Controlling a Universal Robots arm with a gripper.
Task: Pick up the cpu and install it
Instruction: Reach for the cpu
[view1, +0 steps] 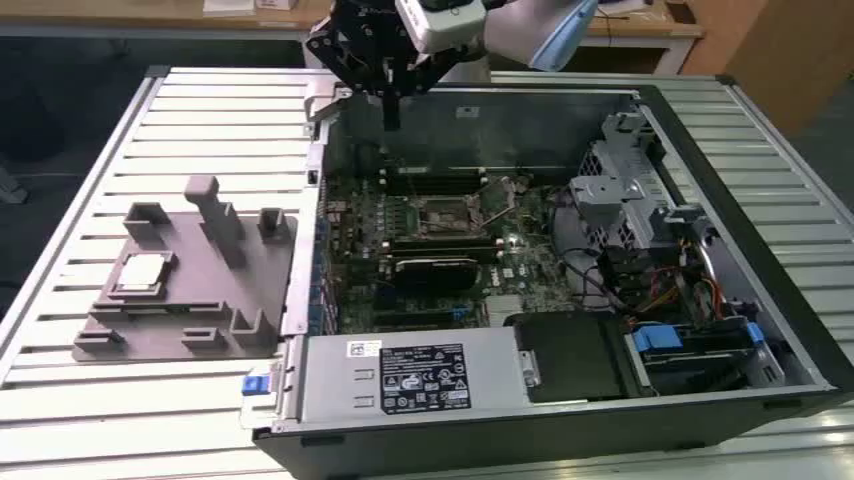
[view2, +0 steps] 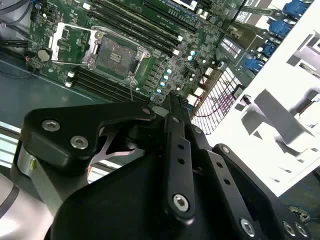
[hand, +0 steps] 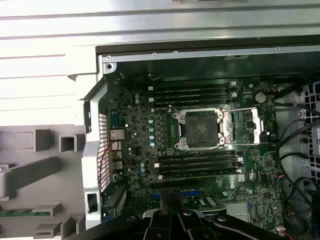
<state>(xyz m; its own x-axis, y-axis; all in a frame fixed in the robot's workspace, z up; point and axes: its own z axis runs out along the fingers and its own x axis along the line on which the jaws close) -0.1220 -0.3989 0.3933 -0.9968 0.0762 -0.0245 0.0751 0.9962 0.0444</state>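
Small flat silver-grey square cpu (view1: 143, 272) rests on the grey plastic fixture block (view1: 174, 330) at the exterior view's left. Black gripper (view1: 390, 120) hangs over the open black computer case (view1: 534, 440), fingers pressed together, empty. Motherboard socket (view1: 447, 212) uncovered.

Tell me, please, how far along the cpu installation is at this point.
Done: the motherboard socket stands open and empty. In hand: nothing; the gripper hangs shut over the far wall of the case. Left: pickup and seating, as the cpu lies on the grey fixture outside it.
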